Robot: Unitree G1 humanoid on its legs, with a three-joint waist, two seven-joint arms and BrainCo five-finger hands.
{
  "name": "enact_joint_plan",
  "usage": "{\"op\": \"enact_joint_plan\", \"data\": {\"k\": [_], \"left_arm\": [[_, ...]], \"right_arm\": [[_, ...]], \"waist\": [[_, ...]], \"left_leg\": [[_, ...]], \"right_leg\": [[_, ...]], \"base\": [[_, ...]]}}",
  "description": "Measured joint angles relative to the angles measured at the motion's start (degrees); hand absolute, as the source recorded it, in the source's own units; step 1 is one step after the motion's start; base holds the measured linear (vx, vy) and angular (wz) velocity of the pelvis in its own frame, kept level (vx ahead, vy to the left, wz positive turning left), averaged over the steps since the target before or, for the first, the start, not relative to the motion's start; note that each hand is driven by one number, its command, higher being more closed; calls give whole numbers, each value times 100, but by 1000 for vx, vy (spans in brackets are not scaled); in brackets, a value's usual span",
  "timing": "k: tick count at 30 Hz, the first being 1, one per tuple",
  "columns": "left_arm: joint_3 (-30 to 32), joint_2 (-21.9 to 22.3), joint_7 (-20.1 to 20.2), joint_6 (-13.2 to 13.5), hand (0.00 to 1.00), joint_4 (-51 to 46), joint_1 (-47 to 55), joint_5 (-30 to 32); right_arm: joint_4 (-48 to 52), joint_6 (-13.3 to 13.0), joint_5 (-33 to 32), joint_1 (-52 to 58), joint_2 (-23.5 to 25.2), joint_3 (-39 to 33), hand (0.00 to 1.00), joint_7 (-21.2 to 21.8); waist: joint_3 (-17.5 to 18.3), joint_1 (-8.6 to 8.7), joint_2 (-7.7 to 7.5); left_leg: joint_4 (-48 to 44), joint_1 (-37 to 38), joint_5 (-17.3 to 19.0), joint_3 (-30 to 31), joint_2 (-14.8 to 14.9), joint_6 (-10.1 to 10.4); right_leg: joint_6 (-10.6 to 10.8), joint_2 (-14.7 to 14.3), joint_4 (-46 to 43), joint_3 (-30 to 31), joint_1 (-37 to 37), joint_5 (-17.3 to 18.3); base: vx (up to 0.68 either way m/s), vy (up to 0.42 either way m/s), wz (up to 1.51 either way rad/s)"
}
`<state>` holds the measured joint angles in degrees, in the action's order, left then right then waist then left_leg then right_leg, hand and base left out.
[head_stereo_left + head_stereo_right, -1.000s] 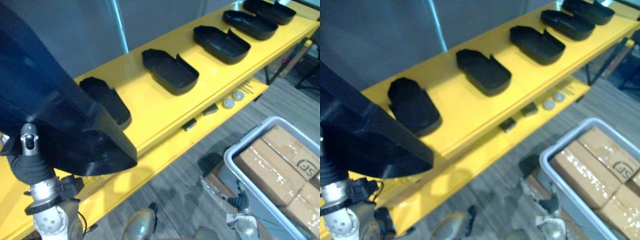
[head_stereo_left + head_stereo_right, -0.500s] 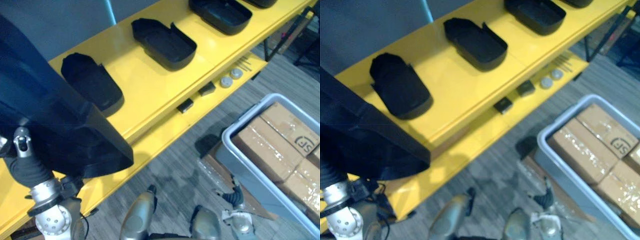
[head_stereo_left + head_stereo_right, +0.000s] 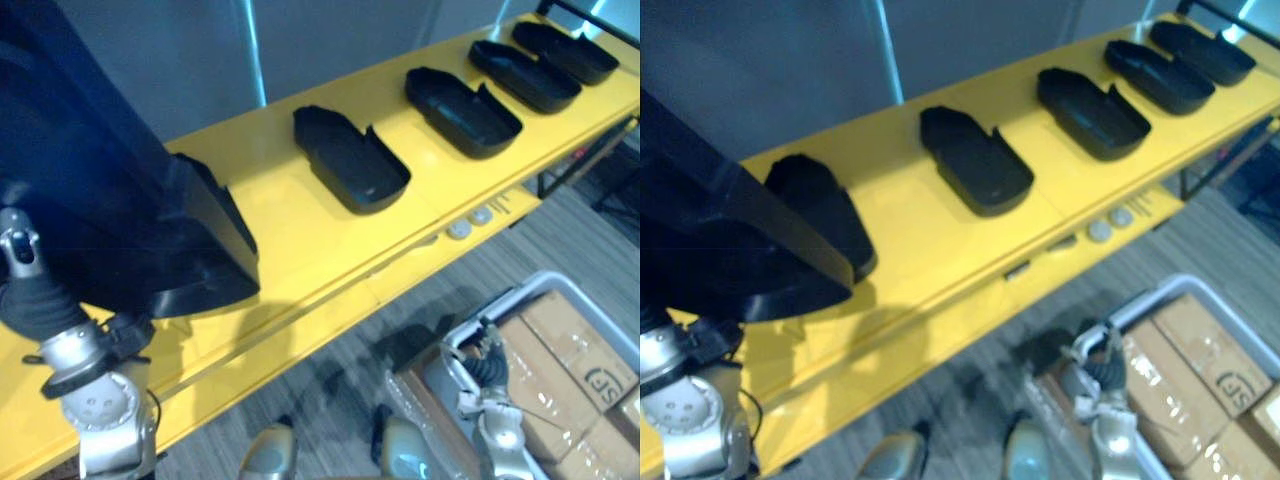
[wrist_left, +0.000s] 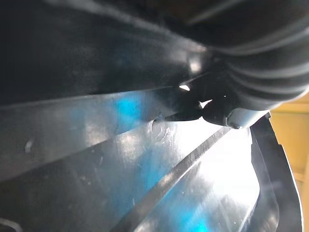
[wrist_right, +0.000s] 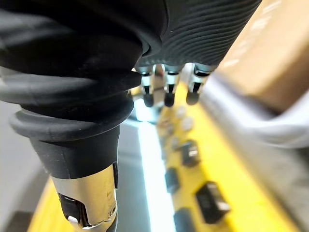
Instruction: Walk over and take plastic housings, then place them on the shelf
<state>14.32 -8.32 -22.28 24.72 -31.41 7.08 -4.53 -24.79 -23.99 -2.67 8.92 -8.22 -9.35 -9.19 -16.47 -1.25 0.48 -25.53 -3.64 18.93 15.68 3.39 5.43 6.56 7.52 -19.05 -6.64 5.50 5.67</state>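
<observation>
A large black plastic housing fills the near left, held up over the left end of the yellow shelf top. My left hand is shut on it from below; in the left wrist view a fingertip presses the housing's glossy inner wall. Several more black housings lie in a row along the shelf: one partly behind the held one, one at the middle, others further right. My right hand hangs low at the right, fingers relaxed and holding nothing.
A lower yellow ledge carries two round discs and small dark blocks. A grey bin of cardboard boxes stands on the floor at lower right, right beside my right hand. A grey wall backs the shelf.
The whole picture has shifted, so the camera has moved. The housing stays in my left hand. My right hand now shows higher, next to the bin.
</observation>
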Motion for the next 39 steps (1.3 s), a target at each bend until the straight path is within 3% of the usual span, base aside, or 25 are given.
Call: {"op": "enact_joint_plan", "data": {"k": [3,5,7,9,13,17,22,26,29,31,32,34,35,39], "left_arm": [[-242,538,-21,-179,100,36,603,22],[-252,713,-203,-186,100,43,921,113],[-155,803,-505,-193,100,64,1209,120],[-17,895,-681,-196,100,65,1356,139],[445,940,-899,-258,100,144,1546,347],[863,949,-1020,-255,100,145,1668,535],[1211,1107,-1052,-248,100,146,1796,546],[1189,1088,-799,-330,100,169,1707,566],[1292,794,-742,-616,100,530,1655,591],[1681,454,-731,-901,100,1159,1650,729],[1772,351,-752,-1000,100,1332,1644,747],[2087,-261,-780,-1378,100,2165,1556,771],[2107,-333,-783,-1425,100,2255,1540,770],[2155,-1443,-710,-2054,100,3073,1170,777]], "right_arm": [[363,183,31,124,45,76,0,-275],[403,147,181,43,96,85,0,-632],[523,-246,634,-70,161,121,0,-1075],[1007,-491,783,-68,197,321,0,-1061],[1710,-926,825,-64,189,1413,0,-362],[1732,-940,1153,-149,195,2542,0,-363],[2065,-796,1112,-141,232,2679,0,-573],[2659,-491,1248,518,234,1736,0,-1187],[2701,-474,1263,993,234,250,0,-1988],[2670,-474,1182,1206,193,-822,0,-2485],[2640,-472,1077,1282,156,-1043,0,-2534],[2151,-418,584,1580,6,-1793,0,-2589],[2066,-406,544,1621,-10,-1839,0,-2589],[1103,-71,355,1989,-55,-1810,0,-2451]], "waist": [[309,-157,62],[464,-277,40],[567,-409,53],[586,-433,86],[619,-455,91],[686,-608,23],[749,-646,-50],[811,-452,-75],[818,-260,42],[800,-101,185],[832,-71,239],[881,95,368],[898,124,378],[937,248,434]], "left_leg": [[234,101,-195,-67,212,203],[533,175,-392,-64,226,226],[929,184,-731,-61,195,205],[1201,201,-944,-51,182,208],[1555,347,-1132,-43,184,159],[1618,344,-1108,-41,77,101],[1598,255,-1103,-16,-42,67],[1671,267,-1282,-7,-137,40],[1815,386,-1397,-95,-166,-1],[2013,571,-1472,-487,-116,-57],[2034,584,-1470,-575,-95,-57],[2139,672,-1474,-1007,-20,-64],[2143,677,-1474,-1045,-16,-64],[2204,752,-1450,-1632,19,-89]], "right_leg": [[-180,-38,-282,-432,-138,379],[-233,20,-345,-618,-175,512],[-273,130,-314,-852,-173,546],[-281,194,-286,-1043,-182,550],[-289,270,-158,-1361,-411,620],[-181,366,-160,-1484,-468,644],[-128,465,-115,-1517,-508,600],[-57,553,-58,-1639,-637,558],[-50,603,-51,-1596,-651,553],[-80,600,-66,-1344,-590,579],[-99,583,-71,-1282,-543,592],[-90,527,-99,-1046,-402,599],[-89,523,-110,-1018,-379,601],[-74,508,-191,-727,-197,589]], "base": [[156,-198,57],[103,-177,64],[45,-123,56],[-6,-70,55],[-39,-5,42],[-38,37,21],[10,54,10],[61,27,23],[38,12,-4],[-33,4,-46],[-43,2,-55],[-4,9,-47],[0,20,-42],[-12,39,-30]]}}
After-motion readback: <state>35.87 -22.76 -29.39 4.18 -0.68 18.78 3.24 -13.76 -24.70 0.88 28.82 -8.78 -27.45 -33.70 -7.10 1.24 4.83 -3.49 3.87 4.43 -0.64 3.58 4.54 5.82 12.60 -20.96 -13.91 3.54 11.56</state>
